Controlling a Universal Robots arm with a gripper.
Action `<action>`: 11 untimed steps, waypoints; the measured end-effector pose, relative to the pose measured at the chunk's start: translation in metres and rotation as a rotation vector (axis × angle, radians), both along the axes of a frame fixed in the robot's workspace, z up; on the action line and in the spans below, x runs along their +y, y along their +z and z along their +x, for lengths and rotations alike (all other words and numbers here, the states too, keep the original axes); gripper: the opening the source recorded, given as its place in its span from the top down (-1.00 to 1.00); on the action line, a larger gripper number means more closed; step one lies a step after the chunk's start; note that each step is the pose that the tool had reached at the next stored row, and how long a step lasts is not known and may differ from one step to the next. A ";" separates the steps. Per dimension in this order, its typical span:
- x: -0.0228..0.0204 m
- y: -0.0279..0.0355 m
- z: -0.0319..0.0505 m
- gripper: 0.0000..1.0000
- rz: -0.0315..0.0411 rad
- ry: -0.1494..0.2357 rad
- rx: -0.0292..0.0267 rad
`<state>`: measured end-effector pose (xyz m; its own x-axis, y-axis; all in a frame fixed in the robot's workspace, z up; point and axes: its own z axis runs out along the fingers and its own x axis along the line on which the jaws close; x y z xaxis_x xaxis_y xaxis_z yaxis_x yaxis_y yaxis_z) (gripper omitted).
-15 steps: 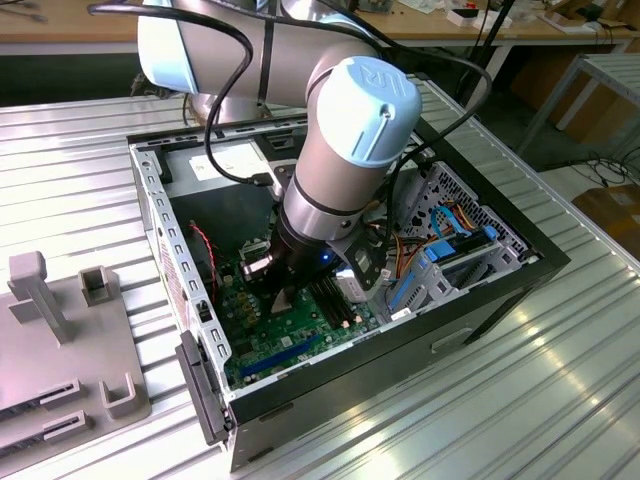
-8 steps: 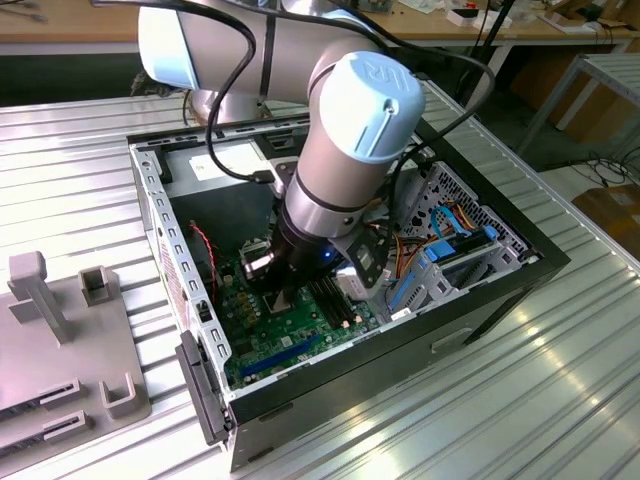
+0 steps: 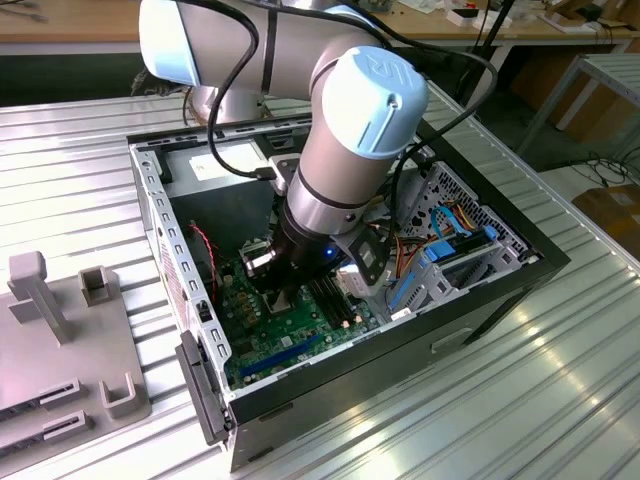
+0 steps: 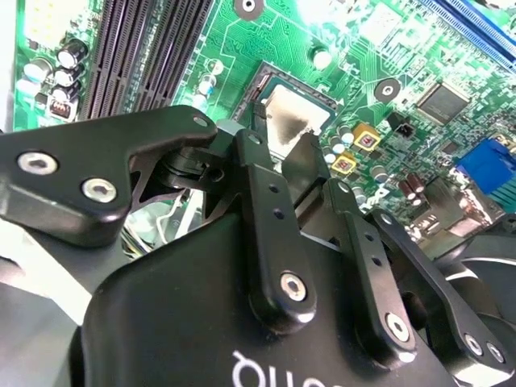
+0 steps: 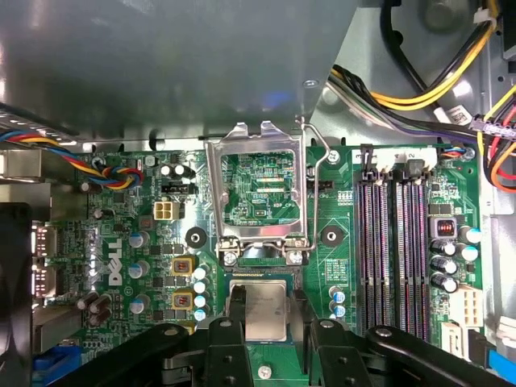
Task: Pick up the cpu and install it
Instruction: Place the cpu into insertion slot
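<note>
The cpu (image 5: pixel 265 314), a small silver-grey square, lies at the black-framed socket (image 5: pixel 260 281) of the green motherboard (image 5: pixel 121 242). My gripper (image 5: pixel 264 305) has its two black fingers (image 5: pixel 237 310) against opposite sides of the chip, shut on it. In the second wrist view the cpu (image 4: pixel 292 119) shows between the same fingers (image 4: pixel 256 133) of the gripper (image 4: pixel 282 139), level with the socket frame. I cannot tell whether it is fully seated. In the exterior view the gripper (image 3: pixel 283 298) reaches down into the open computer case (image 3: pixel 500 300) onto the motherboard (image 3: pixel 290 340).
The socket's metal load plate (image 5: pixel 256 189) stands flipped open beside its lever (image 5: pixel 319 177). Memory slots (image 5: pixel 395 242) run close to the socket. Coloured cable bundles (image 5: pixel 435 89) and drive bays (image 3: pixel 450 250) crowd one end of the case. A grey fixture (image 3: pixel 60 340) sits at the exterior view's left.
</note>
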<state>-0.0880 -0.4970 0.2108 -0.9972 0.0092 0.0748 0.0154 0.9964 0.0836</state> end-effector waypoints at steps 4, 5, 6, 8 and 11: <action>0.0000 -0.0001 -0.0008 0.26 0.0007 0.000 0.0000; 0.0000 -0.0001 -0.0008 0.26 0.0009 0.000 0.0001; 0.0000 -0.0002 -0.0009 0.14 0.0010 0.000 0.0000; 0.0000 -0.0003 -0.0009 0.14 0.0010 0.000 0.0000; 0.0000 -0.0004 -0.0009 0.14 0.0010 0.000 0.0000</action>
